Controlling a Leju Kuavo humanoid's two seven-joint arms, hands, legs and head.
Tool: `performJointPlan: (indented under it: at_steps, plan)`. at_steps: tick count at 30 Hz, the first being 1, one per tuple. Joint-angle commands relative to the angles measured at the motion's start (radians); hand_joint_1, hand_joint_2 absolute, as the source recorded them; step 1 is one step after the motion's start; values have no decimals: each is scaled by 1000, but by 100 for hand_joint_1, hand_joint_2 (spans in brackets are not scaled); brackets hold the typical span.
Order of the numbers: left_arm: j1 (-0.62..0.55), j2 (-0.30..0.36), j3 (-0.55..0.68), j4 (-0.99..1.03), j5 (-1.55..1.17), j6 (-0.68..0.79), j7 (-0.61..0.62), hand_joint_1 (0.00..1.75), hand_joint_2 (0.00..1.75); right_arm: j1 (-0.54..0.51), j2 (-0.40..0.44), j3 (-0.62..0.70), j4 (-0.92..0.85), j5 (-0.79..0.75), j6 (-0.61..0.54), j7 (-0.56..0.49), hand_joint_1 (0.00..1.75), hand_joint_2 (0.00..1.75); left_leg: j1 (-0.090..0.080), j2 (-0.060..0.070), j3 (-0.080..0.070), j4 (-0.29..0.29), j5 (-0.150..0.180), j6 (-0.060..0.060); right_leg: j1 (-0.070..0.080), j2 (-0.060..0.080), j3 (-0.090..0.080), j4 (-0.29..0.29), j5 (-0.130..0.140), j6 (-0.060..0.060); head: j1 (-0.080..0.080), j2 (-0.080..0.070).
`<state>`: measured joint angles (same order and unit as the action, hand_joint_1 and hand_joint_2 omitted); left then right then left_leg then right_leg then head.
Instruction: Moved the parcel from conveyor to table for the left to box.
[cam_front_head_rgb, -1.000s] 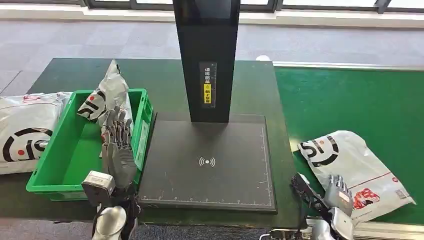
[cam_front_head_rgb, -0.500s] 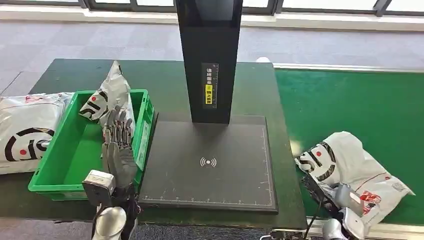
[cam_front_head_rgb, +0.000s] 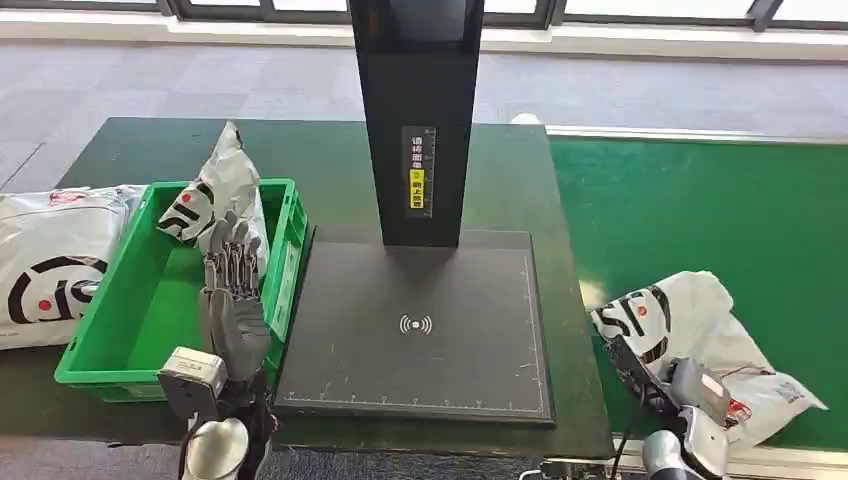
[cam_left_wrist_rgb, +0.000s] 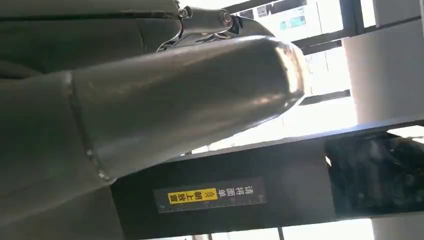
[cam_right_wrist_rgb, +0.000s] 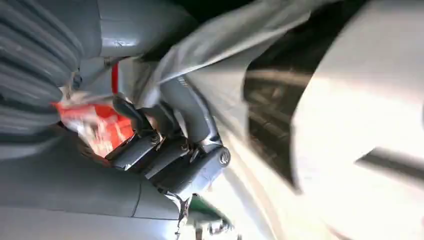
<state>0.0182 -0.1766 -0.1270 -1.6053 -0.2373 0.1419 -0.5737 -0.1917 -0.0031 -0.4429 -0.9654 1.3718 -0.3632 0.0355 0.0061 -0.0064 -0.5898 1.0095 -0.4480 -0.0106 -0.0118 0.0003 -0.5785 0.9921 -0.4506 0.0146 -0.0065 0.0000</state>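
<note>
Black scanner post (cam_front_head_rgb: 417, 120) — flat pad (cam_front_head_rgb: 416, 325) at its foot.

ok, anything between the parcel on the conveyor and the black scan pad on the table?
Nothing visible. The white plastic parcel lies on the green conveyor belt in the right robot hand; the way to the black scan pad looks open.

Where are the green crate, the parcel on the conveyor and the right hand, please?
green crate (cam_front_head_rgb: 120, 372), head view, near rim.
parcel (cam_front_head_rgb: 700, 310), head view, white upper part.
right hand (cam_front_head_rgb: 698, 390), head view, back of hand.
</note>
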Motion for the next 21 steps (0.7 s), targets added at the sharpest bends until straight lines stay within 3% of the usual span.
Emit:
performJointPlan:
  at_steps: [1, 2, 5, 7, 10, 21]
  plan:
    - [7, 13, -7, 16, -4, -3, 0, 0, 0, -13, 28, 29, -43, -15, -27, -8, 175, 175, 0, 2, 0, -1, 0, 0, 0, 1, 0, -1, 1, -1, 0, 0]
    - [12, 13, -6, 15, -5, 0, -7, 0, 0, -13, 40, 23, -73, -50, -127, -53, 175, 175, 0, 2, 1, -1, 0, 0, 0, 2, 0, -1, 1, -1, 0, 0]
    - [23, 14, -8, 13, -4, 7, -21, 0, 0, 6, 70, 31, -215, -124, -157, -106, 175, 175, -1, 4, 1, -2, 0, 0, -1, 3, -1, 0, 0, -1, 0, 0]
    - [26, 8, -13, 11, -6, 12, -28, 0, 0, 16, 102, 27, -300, -225, -249, -198, 175, 175, -1, 4, 0, -1, 0, 0, -1, 4, -2, 0, 0, -1, 0, 0]
    - [20, 4, -22, 6, -8, 21, -28, 0, 0, 46, 124, 26, -394, -282, -250, -223, 175, 175, -1, 2, -1, 0, 0, 0, -1, 2, -3, 1, 0, -1, 0, 0]
    - [20, 5, -26, 5, -14, 29, -26, 0, 0, 51, 123, 23, -386, -379, -274, -315, 175, 175, -1, 1, 0, -1, 0, -1, 0, 0, -2, -1, 0, -1, 0, 0]
